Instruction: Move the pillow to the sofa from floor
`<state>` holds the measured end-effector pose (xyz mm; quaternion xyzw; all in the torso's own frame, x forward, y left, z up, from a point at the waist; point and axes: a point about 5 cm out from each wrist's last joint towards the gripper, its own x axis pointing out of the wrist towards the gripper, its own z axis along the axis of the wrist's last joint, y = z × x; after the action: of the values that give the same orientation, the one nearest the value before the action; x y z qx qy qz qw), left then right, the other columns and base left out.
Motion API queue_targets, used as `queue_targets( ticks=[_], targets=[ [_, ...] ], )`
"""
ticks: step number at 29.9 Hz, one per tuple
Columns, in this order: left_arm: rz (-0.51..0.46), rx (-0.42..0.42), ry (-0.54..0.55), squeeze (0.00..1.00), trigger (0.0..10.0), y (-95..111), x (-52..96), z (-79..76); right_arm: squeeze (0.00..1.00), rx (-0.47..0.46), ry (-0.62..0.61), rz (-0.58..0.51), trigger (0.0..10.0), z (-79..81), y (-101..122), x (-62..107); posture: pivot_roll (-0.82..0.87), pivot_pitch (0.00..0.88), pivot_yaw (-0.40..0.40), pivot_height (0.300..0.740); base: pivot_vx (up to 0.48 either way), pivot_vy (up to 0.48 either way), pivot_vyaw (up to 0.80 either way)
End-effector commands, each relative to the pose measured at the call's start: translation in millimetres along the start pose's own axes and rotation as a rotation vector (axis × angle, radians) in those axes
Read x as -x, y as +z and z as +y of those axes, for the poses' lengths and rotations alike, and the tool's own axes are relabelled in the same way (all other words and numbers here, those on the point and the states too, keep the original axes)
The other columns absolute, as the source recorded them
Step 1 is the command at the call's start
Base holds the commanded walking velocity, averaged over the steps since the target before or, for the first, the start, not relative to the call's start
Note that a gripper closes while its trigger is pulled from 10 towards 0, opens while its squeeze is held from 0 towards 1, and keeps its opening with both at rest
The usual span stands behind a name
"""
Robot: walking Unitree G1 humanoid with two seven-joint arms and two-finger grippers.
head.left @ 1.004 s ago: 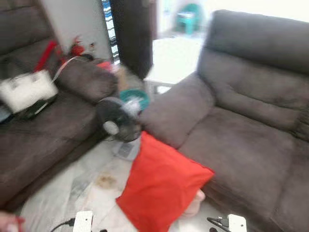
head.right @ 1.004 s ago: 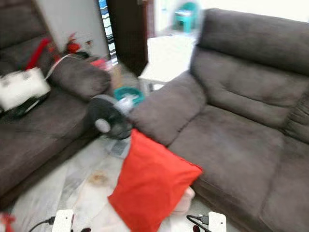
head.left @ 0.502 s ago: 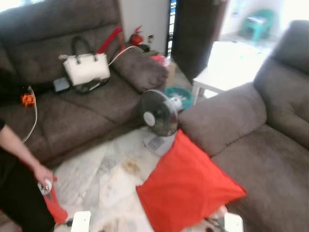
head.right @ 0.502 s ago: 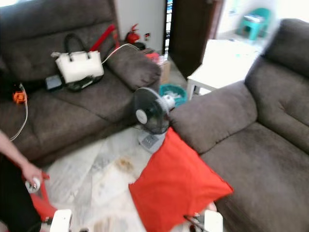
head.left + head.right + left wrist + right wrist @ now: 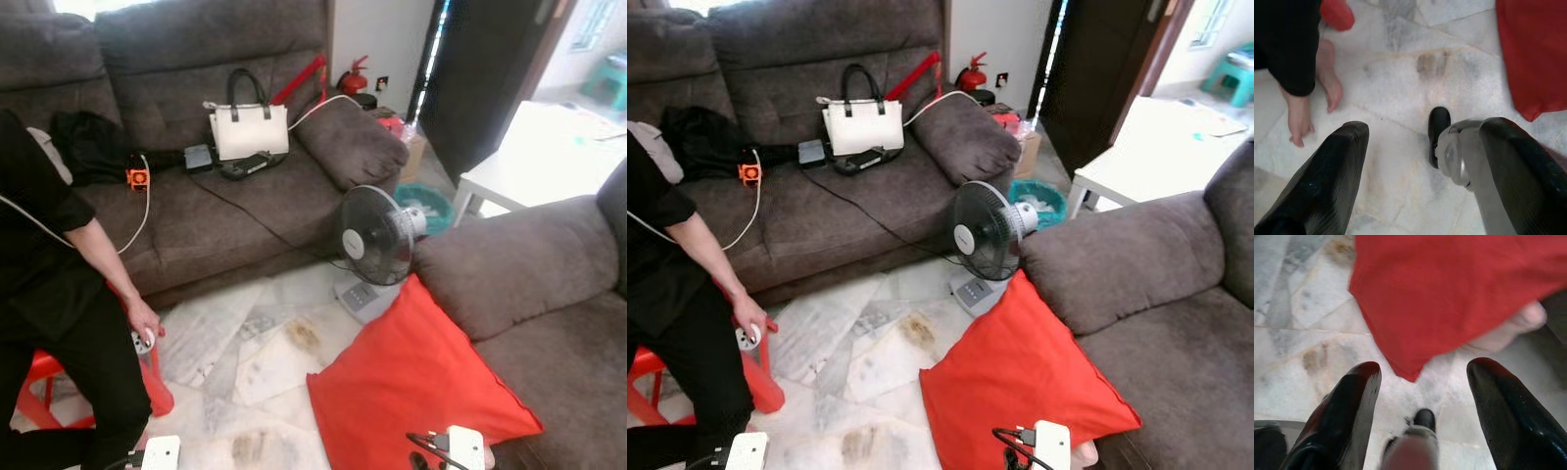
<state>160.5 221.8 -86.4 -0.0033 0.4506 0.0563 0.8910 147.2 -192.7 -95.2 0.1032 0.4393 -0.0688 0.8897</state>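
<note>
Right now the red pillow (image 5: pixel 411 392) lies on the marble floor (image 5: pixel 245 343) at 5 o'clock, propped vs the grey sofa (image 5: pixel 529 284) w/ a fan (image 5: pixel 372 240) just beside it at 12. Right gripper (image 5: pixel 1422 396) hangs above pillow's corner, fingers spread, nothing held. Left gripper (image 5: pixel 1420 147) also spread, over bare floor near a person's foot (image 5: pixel 1327 78).

A home living room, apparently: two grey upholstered sofas (image 5: pixel 225 186) are flanking a marble-tiled floor (image 5: pixel 245 333), with a small black table fan (image 5: pixel 372 235) standing between them.
</note>
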Motion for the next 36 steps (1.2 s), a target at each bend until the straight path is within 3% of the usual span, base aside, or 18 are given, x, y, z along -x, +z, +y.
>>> queue_targets(
  ticks=[1,14,29,36],
  targets=[
    [0.014,-0.003,-0.004,0.0,10.0,-2.4,0.2,-1.3,0.0,-0.018,-0.008,0.002,10.0,-1.5,-0.9,0.4,0.04,0.0,-0.022,0.74,0.0,0.0,0.0],
    [0.015,-0.003,-0.003,0.0,10.0,-2.4,0.2,-0.4,0.0,-0.028,-0.007,0.004,10.0,-0.5,-1.5,0.4,0.04,0.0,-0.02,0.74,0.0,0.343,0.0],
    [0.01,-0.049,-0.008,0.0,10.0,-0.8,0.0,-0.5,0.0,-0.024,-0.007,0.009,10.0,-0.8,-1.8,0.3,0.04,0.0,-0.022,0.74,0.0,-0.025,0.0],
    [0.011,-0.053,-0.01,0.0,10.0,-0.5,-0.1,-0.9,0.0,-0.02,-0.005,0.008,10.0,-0.9,-1.1,0.2,0.04,0.0,-0.022,0.74,0.0,-0.277,0.0]
  ],
)
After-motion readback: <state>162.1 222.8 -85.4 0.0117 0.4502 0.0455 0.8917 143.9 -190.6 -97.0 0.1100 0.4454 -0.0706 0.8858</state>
